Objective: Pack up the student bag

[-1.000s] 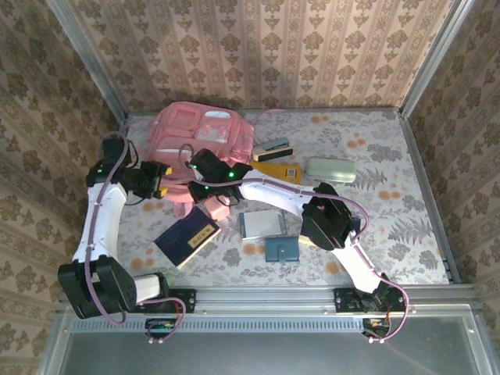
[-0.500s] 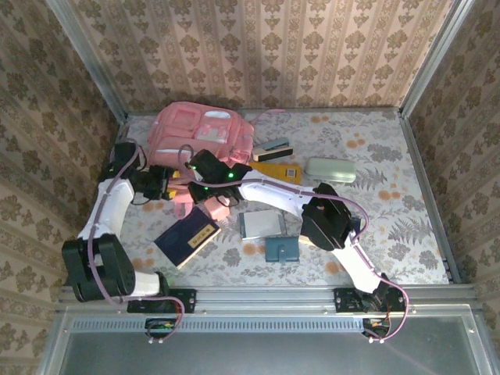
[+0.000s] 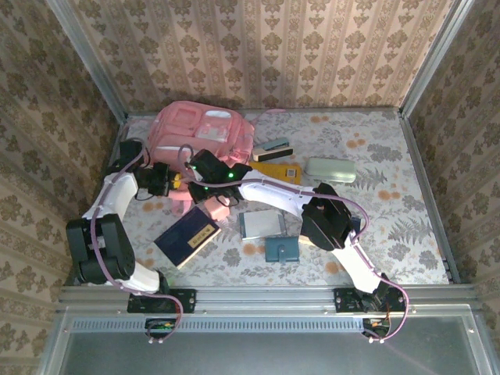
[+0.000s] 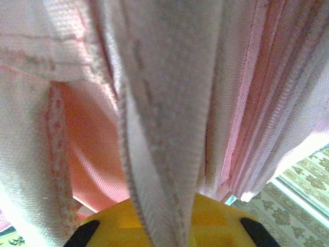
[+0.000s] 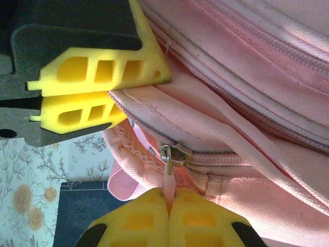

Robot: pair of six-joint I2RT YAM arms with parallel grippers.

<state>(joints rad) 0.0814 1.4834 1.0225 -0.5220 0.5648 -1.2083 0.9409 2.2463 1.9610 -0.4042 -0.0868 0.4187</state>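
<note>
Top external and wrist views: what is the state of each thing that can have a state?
student bag: lying on the table, pockets upward
left gripper: shut on the student bag's fabric edge
right gripper: shut on the zip pull
blue book: closed, lying flat
green case: closed

No legible text anywhere; yellow label (image 3: pixel 202 230) on the dark blue book (image 3: pixel 178 241) too small to read.

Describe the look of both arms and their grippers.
Both the left arm and right arm have white shells, black joints and a pinkish-purple cable along each. Green lights glow on the right wrist. The left gripper and right gripper carry yellow fingers with hollow cells on black mounts.
</note>
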